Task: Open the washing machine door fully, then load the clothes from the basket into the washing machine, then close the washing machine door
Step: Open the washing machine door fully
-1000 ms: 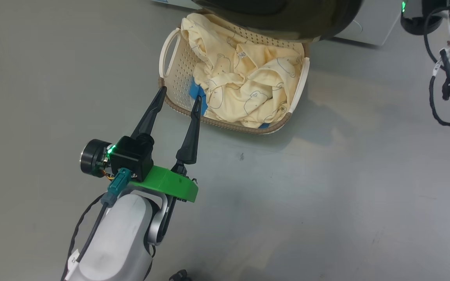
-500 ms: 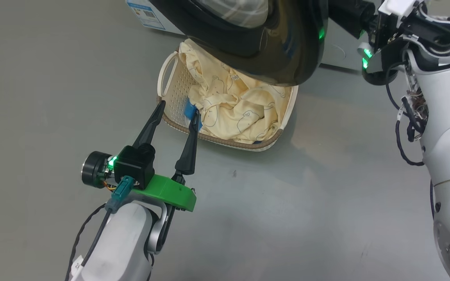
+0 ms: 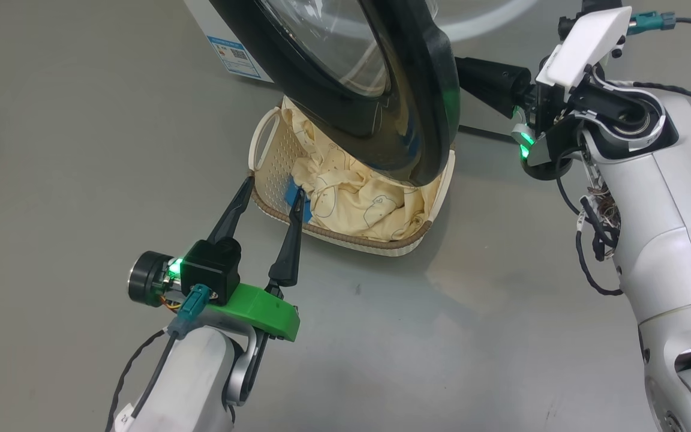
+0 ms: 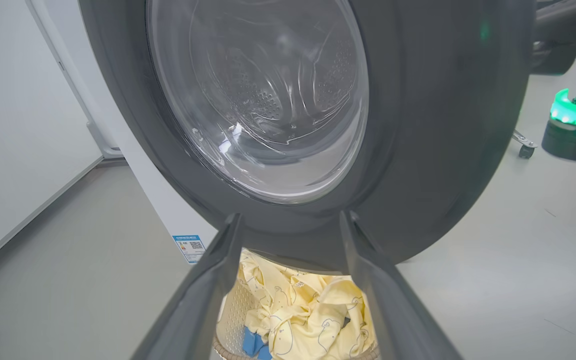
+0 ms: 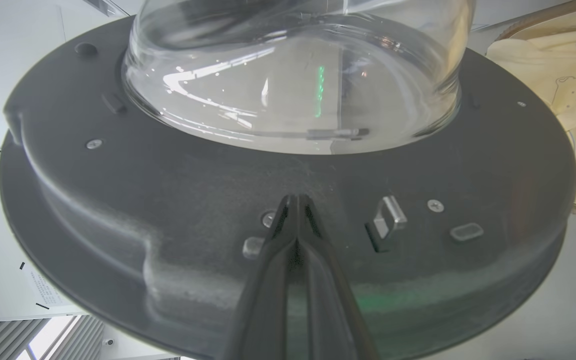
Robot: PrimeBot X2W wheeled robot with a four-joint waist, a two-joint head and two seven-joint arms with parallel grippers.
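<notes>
Hanging over the basket (image 3: pixel 345 235), the door (image 3: pixel 423 102) looks only partly open; the right gripper (image 5: pixel 297 205), jaws pressed together, touches its grey inner frame. Clothes (image 3: pixel 357 198) lie heaped in the basket, so loading and closing remain, and the left gripper (image 3: pixel 275 185) hovers spread wide at the near rim
</notes>
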